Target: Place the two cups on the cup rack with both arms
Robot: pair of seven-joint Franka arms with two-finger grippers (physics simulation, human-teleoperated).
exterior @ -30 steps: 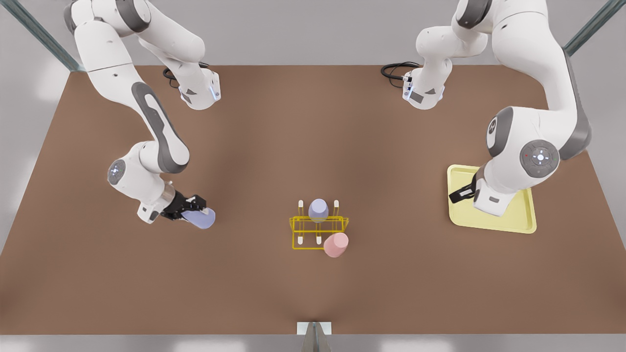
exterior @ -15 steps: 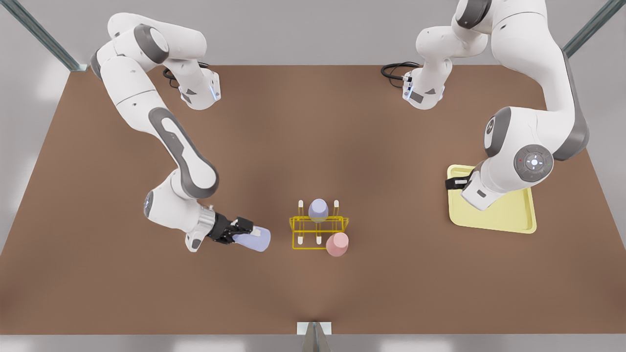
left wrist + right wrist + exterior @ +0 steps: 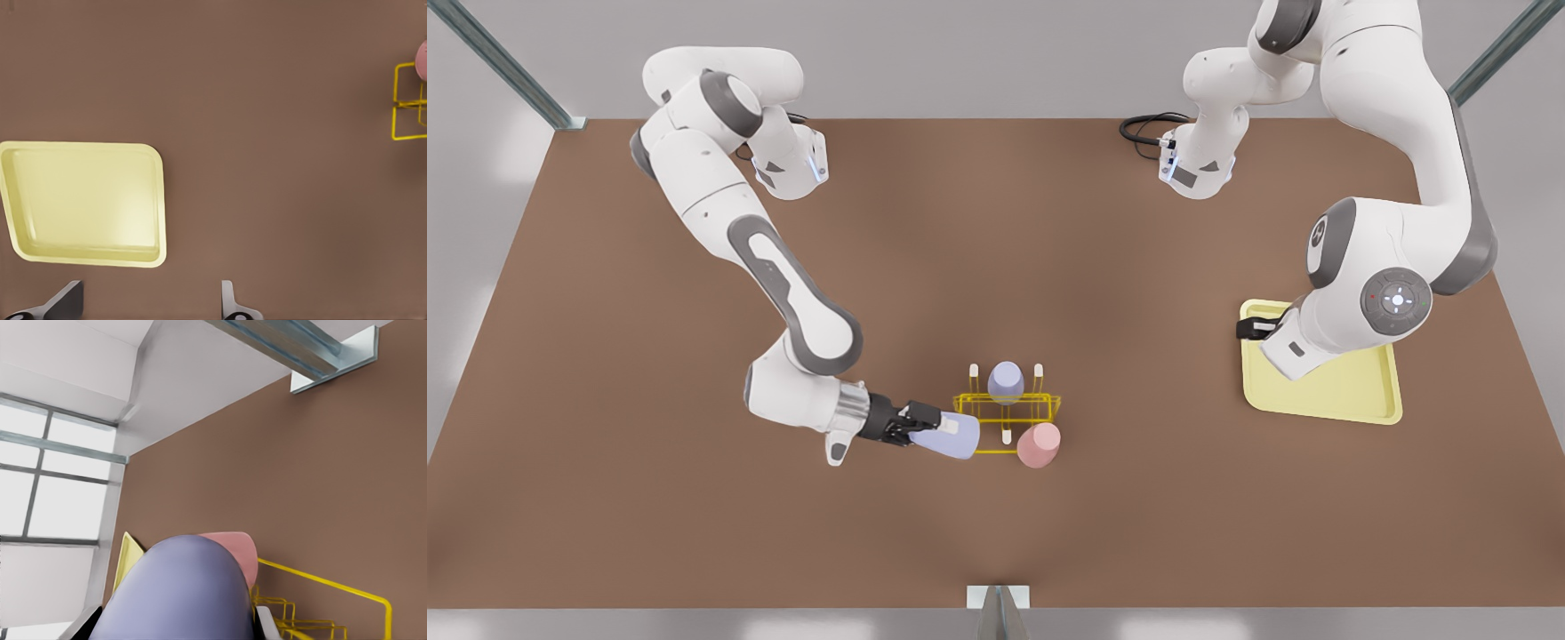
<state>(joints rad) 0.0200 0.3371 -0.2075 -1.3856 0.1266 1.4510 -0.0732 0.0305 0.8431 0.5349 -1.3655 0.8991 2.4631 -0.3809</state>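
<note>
The right end effector (image 3: 925, 429) is seen at the front view's left, clenched on a lavender cup (image 3: 951, 436) held tilted on its side at the left end of the cup rack (image 3: 1009, 411); in the right wrist view the held lavender cup (image 3: 180, 593) is seen close up with the pink cup (image 3: 237, 553) just behind it; a second lavender cup (image 3: 1005, 380) is seated upside down on a far peg of the rack; the pink cup (image 3: 1039, 444) is seated at the rack's near right corner; the left end effector (image 3: 150, 307) is held spread, released, over the tabletop (image 3: 1049, 249) beside the pale-yellow tray (image 3: 1369, 400) at the front view's right; nothing is between its fingers (image 3: 227, 300).
</note>
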